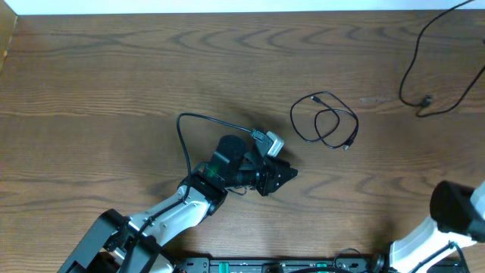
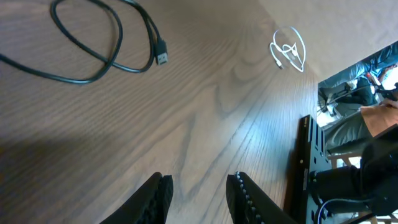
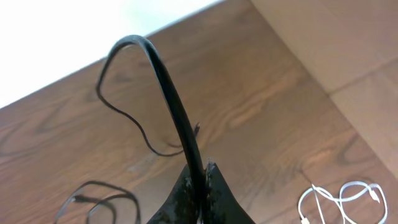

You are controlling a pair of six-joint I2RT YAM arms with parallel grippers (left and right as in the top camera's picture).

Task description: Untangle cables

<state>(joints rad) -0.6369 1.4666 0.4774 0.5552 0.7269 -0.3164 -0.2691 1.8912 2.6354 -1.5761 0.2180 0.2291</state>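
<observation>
Right hand (image 3: 202,177) clamped on a black cord (image 3: 171,93); left hand (image 2: 200,182) part open, empty.
Looped black cable (image 1: 336,111) and white cable (image 2: 288,48) lie apart on counter (image 1: 114,76).

dark wood-grain table (image 1: 114,68), white strip along far edge (image 1: 227,5)
</observation>
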